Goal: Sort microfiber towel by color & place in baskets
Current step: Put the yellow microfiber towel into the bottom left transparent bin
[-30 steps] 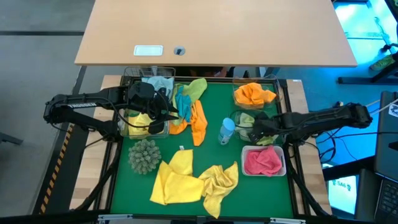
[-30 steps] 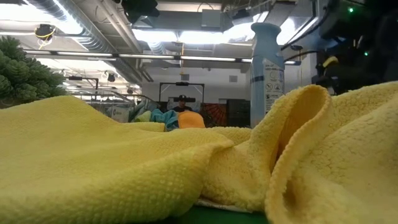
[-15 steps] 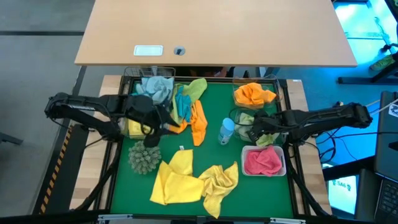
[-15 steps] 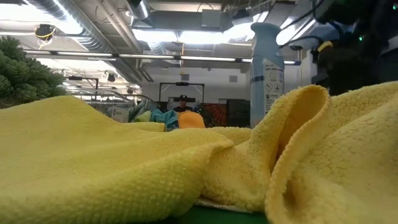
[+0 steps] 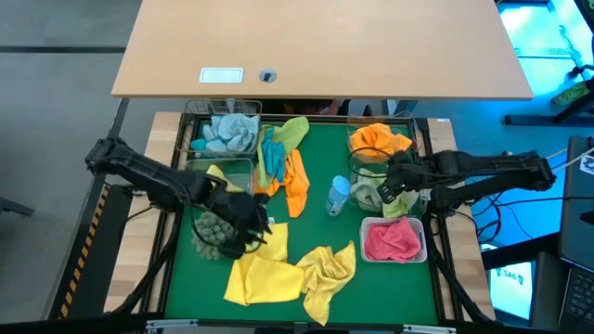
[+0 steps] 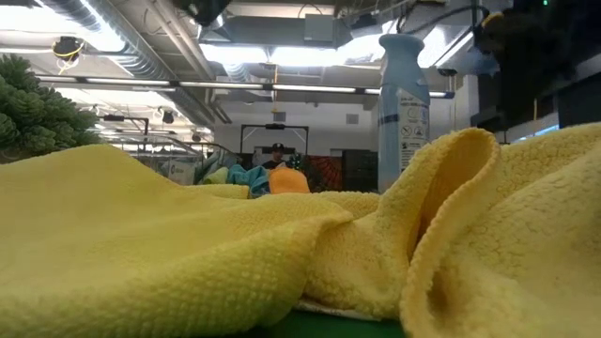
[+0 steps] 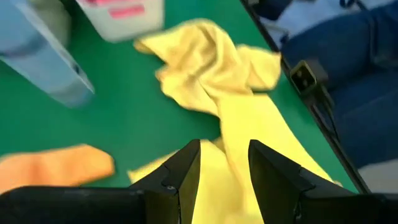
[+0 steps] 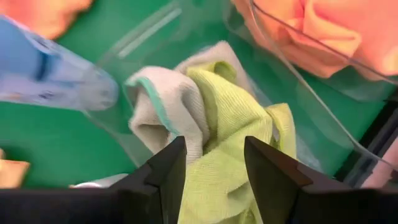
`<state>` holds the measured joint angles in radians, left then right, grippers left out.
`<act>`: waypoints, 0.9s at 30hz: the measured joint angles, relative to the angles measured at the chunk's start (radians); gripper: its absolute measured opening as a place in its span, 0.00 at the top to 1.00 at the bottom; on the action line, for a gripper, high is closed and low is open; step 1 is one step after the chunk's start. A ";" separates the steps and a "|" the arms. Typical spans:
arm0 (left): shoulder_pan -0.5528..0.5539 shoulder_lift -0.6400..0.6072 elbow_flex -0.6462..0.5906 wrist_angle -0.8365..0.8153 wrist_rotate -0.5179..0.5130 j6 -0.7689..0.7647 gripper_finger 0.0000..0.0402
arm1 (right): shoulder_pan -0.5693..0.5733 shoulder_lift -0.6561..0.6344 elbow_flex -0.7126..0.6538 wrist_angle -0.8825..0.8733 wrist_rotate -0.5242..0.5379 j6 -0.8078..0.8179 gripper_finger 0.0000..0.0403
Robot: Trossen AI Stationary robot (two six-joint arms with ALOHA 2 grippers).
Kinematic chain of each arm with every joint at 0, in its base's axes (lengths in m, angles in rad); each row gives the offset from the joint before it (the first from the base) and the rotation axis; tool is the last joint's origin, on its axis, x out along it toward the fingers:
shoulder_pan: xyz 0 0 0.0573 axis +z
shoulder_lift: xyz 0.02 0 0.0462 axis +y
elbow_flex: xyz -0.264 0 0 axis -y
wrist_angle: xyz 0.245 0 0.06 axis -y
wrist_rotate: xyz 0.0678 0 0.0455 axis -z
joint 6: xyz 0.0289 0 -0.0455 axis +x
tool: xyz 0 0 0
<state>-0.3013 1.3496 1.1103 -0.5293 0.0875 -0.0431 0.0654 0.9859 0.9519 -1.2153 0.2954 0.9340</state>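
The left pincer (image 5: 249,232) is open above a yellow towel (image 5: 264,264). The right pincer (image 5: 390,186) is open over a green towel (image 8: 230,124) in a clear basket (image 5: 357,176).

A broad tan wooden worktop (image 5: 320,46) fills the far part of the scene seen from above, bare but for a pale rectangular label (image 5: 221,76) and a small round dark fitting (image 5: 267,76) just beside it. Grey floor (image 5: 56,56) lies to the left of this worktop, and blue-lit equipment with cables (image 5: 557,56) sits to its right. Seen level across the room, long ceiling light strips (image 6: 272,86) glow above, silver ducts (image 6: 113,33) run beside them, and a dark rectangular frame (image 6: 274,141) stands far back beneath the lights, with cluttered shelving around it.
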 joint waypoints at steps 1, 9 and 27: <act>-0.010 0.018 0.000 -0.003 0.000 -0.009 0.68 | 0.000 0.000 0.020 -0.007 0.000 0.000 0.59; -0.060 0.161 0.000 -0.002 -0.001 -0.116 0.68 | 0.001 0.000 0.142 -0.017 0.000 -0.049 0.59; -0.067 0.401 0.000 0.010 0.030 -0.218 0.68 | 0.001 0.000 0.169 -0.012 -0.079 -0.142 0.59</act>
<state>-0.3683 1.7510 1.1103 -0.5194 0.1173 -0.2611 0.0662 0.9859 1.1206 -1.2274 0.2168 0.7918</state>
